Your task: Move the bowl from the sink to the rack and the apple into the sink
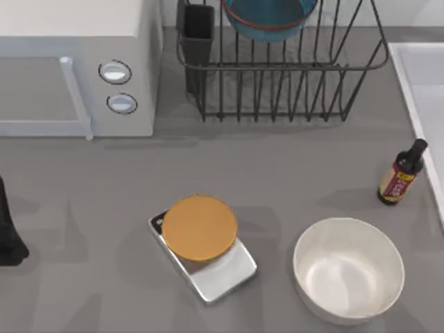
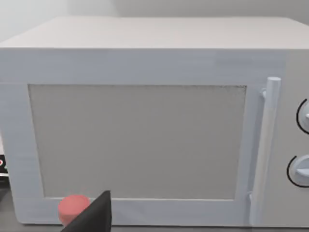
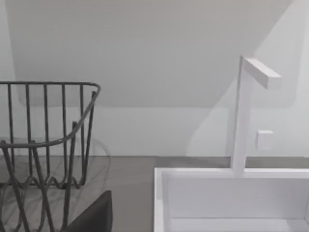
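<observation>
The teal-blue bowl (image 1: 269, 17) with its orange-red band stands inside the black wire rack (image 1: 277, 90) at the back of the table. The rack (image 3: 48, 145) also appears in the right wrist view, beside the pale sink (image 3: 231, 193). In the top view the sink (image 1: 416, 83) lies along the right edge. A small red flat-topped thing, like a bottle cap, sits in front of the microwave in the left wrist view, partly behind a dark part of my left gripper (image 2: 96, 215). My left arm (image 1: 8, 236) stays at the table's left edge. A dark part of my right gripper (image 3: 96, 215) hangs near the rack and sink.
A white microwave (image 1: 76, 69) fills the back left. A kitchen scale with an orange disc (image 1: 200, 227) sits mid-front, a large white bowl (image 1: 348, 270) front right, and a dark sauce bottle (image 1: 401, 175) next to the sink. A white faucet (image 3: 244, 121) rises behind the sink.
</observation>
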`<state>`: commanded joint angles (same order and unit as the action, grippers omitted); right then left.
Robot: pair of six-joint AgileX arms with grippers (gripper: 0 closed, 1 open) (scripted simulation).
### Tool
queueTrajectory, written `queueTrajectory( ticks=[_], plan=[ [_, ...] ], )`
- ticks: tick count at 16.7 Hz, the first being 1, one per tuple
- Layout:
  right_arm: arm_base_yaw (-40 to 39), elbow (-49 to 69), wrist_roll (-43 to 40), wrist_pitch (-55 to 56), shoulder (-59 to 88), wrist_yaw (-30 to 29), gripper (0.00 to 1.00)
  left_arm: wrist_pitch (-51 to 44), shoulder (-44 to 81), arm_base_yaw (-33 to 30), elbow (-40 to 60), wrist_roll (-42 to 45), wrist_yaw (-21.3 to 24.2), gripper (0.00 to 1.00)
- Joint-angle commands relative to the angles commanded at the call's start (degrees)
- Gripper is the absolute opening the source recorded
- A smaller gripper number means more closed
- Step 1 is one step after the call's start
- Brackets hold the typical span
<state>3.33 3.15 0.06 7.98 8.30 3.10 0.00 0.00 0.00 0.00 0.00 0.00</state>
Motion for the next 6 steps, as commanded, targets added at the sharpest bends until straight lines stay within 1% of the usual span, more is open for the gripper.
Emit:
queueTrajectory(
  ticks=[3, 6],
  plan=[
    [-2.7, -2.5, 0.0, -6.5, -6.8, -2.5, 1.0, 0.0, 0.0, 0.0, 0.0, 0.0, 0.0, 1.0],
    [-3.3, -3.1, -0.1, -8.0, -8.3, -3.1, 1.0, 0.0, 0.0, 0.0, 0.0, 0.0, 0.0, 1.0]
  ],
)
